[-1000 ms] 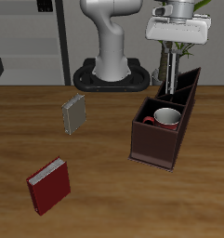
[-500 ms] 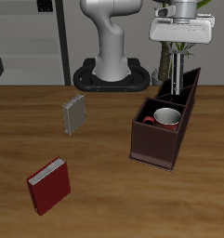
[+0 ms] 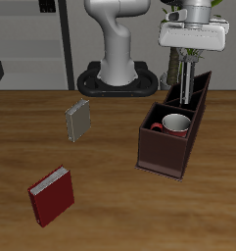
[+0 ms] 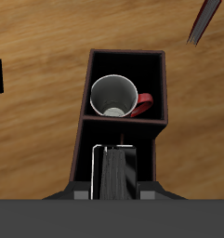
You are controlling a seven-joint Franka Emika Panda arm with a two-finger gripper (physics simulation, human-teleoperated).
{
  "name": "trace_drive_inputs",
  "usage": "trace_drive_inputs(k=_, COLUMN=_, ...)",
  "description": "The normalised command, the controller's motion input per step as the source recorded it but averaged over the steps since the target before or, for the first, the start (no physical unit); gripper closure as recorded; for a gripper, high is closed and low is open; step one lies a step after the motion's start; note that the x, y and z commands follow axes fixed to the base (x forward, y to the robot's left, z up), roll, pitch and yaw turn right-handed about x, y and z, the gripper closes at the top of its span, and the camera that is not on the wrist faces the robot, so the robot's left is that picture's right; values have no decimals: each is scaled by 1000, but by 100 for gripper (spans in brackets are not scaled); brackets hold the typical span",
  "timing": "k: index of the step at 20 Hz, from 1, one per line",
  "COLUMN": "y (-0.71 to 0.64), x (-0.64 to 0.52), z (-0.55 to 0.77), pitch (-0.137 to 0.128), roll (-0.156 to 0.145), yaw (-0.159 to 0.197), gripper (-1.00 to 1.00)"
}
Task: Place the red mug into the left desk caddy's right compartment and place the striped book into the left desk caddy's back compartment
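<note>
My gripper (image 3: 189, 59) is shut on the striped book (image 3: 186, 82), which hangs upright below it. The book's lower end reaches the long back compartment (image 3: 193, 96) of the left desk caddy (image 3: 165, 155), a dark brown box. The red mug (image 3: 173, 124) stands upright inside the squarish compartment in front of that slot. In the wrist view the book (image 4: 113, 169) is edge-on between my fingers, over the back compartment. The mug (image 4: 114, 96), white inside, sits in the compartment just beyond it in the caddy (image 4: 125, 56).
A grey book (image 3: 78, 120) stands tilted on the table away from the caddy. A red book with white page edges (image 3: 53, 194) lies near the table's front edge. A plant (image 3: 196, 51) stands behind the caddy.
My gripper has carried the striped book sideways along the caddy's back and a little lower, so the book now hangs over the back slot. The mug and the other books have not moved.
</note>
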Motion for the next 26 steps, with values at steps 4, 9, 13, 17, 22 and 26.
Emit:
trace_drive_inputs(k=4, y=21, x=146, z=43, pitch=4, roll=-29, yaw=-45, gripper=100)
trace_drive_inputs(k=9, y=75, x=12, z=-3, pitch=-5, roll=3, yaw=5, gripper=100)
trace_drive_inputs(k=13, y=46, x=-78, z=62, pitch=-32, roll=15, yaw=14, gripper=100)
trace_drive_inputs(k=17, y=-19, x=-106, z=189, pitch=-65, roll=2, yaw=22, gripper=100)
trace_drive_inputs(k=22, y=-59, x=-2, z=146, pitch=-73, roll=0, yaw=21, gripper=100)
trace_drive_inputs(k=26, y=-20, x=44, z=65, pitch=-27, roll=-3, yaw=-2, gripper=100)
